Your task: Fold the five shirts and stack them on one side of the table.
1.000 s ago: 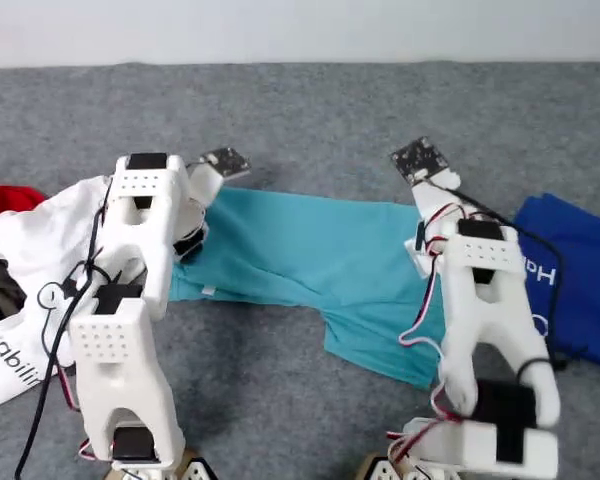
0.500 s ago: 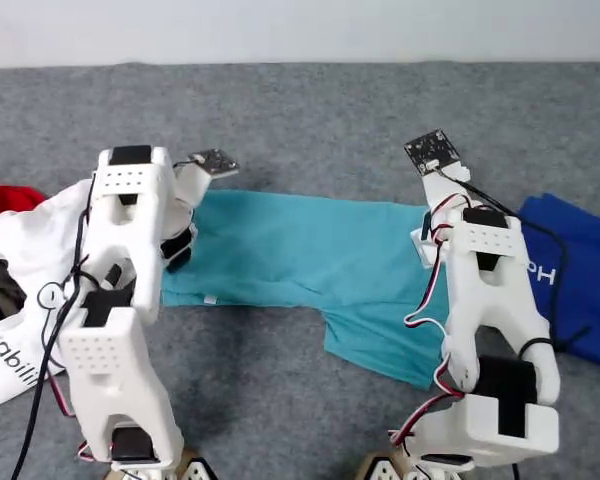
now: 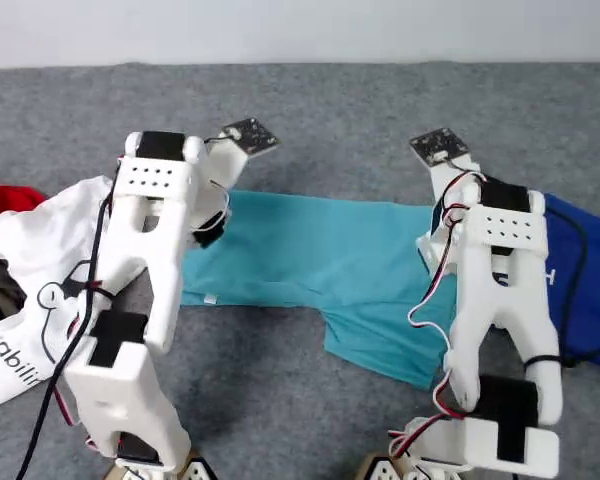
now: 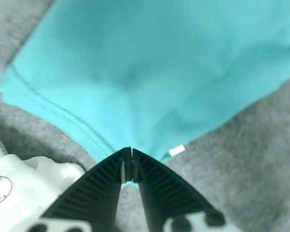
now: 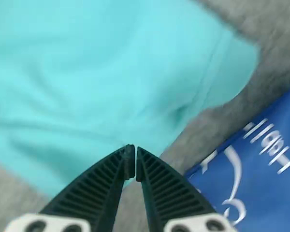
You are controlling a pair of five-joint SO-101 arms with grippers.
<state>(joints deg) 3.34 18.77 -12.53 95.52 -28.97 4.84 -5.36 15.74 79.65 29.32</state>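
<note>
As wrist views show up close, left pincer (image 4: 127,166) and right pincer (image 5: 133,163) hover empty over teal shirt (image 3: 310,250).

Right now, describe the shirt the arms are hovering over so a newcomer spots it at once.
On the grey table, look between the two white arms. The teal shirt lies flat there, each arm's jaws shut above it. It is plain, unlike the printed white shirt and printed blue shirt flanking it.

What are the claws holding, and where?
Nothing; both are shut above the teal shirt: the left claw at the end near the white shirt, the right claw near the blue shirt.
</note>
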